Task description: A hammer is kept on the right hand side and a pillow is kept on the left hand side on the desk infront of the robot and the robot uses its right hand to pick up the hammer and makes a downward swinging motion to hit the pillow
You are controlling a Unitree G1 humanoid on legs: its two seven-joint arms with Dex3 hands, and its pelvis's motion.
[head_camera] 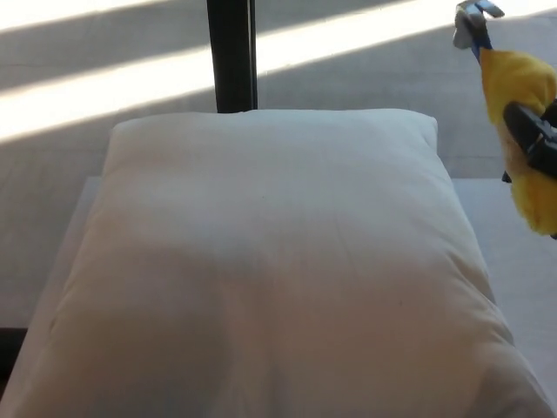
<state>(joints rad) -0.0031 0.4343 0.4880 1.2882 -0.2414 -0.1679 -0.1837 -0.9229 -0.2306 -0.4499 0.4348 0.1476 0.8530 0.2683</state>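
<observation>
The hammer [513,104] is up at the right edge of your head view, held in the air above the right side of the desk and clear of the pillow. You see its grey metal head at the very top of the frame, a short stretch of blue neck below it, and then a thick yellow handle running down and slightly rightward until it leaves the picture.

Your right hand [535,139] is clamped around that yellow handle: black fingers [526,126] wrap across it from the right edge, about midway along the visible part. The rest of the hand and the arm lie outside the frame. Your left hand does not appear anywhere in the view.

The pillow [270,270] fills most of the picture in front of you. It is white, plump and roughly rectangular, lying flat on the pale desk [513,252], with its far edge toward the window side and its near edge running off the bottom of the frame. A bare strip of desk shows to the pillow's right, beneath the raised hammer.

Beyond the desk you see a grey floor [365,78] crossed by bright diagonal bands of sunlight, and a dark vertical post [231,54] standing behind the pillow's far edge.
</observation>
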